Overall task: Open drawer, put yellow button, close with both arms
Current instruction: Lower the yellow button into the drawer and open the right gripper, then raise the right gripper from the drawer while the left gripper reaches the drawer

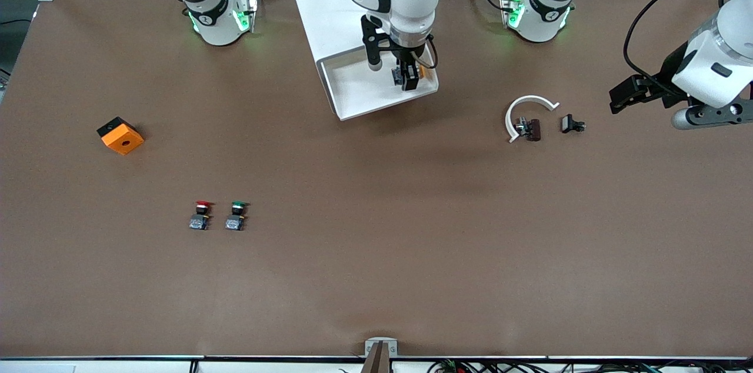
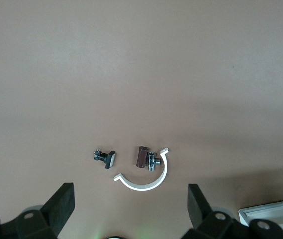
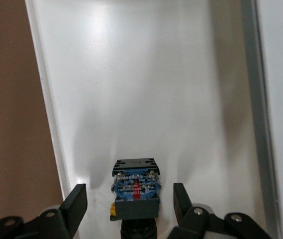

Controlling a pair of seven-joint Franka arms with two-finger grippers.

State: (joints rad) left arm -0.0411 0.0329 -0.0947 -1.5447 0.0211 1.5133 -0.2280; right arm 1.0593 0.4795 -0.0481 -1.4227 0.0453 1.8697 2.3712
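- Drawer [image 1: 353, 93] pulled out of white cabinet [image 1: 320, 2], open, near middle of worktop [image 1: 376, 243] close to the arm bases.
- Right pincer [image 1: 406, 76] down inside drawer tray, fingers [image 3: 76, 206] spread apart, released.
- Yellow button [image 3: 135, 186] between those fingers with a gap on each side, grey-blue base showing in right wrist view, sliver of yellow at its lower edge; resting on tray floor or not, cannot tell.
- In front view button hidden mostly under right pincer, at about 4 o'clock within the tray.
- Left pincer [image 1: 647, 96] up in the air over the left arm's end of worktop, fingers [image 2: 61, 204] wide apart, nothing between them; left arm waiting.
- White curved clip [image 1: 526, 111] on worktop at 3 o'clock from drawer, well apart from it.
- Small brown part [image 1: 532, 129] with a metal fitting, touching clip's inner curve.
- Small black part [image 1: 572, 124] just beside clip, toward left arm's end.
- Red-capped button [image 1: 200, 215] and green-capped button [image 1: 236, 215] side by side at 7 o'clock from drawer, much nearer the front camera.
- Orange block [image 1: 120, 136] with black face at 9 o'clock from drawer, toward right arm's end.
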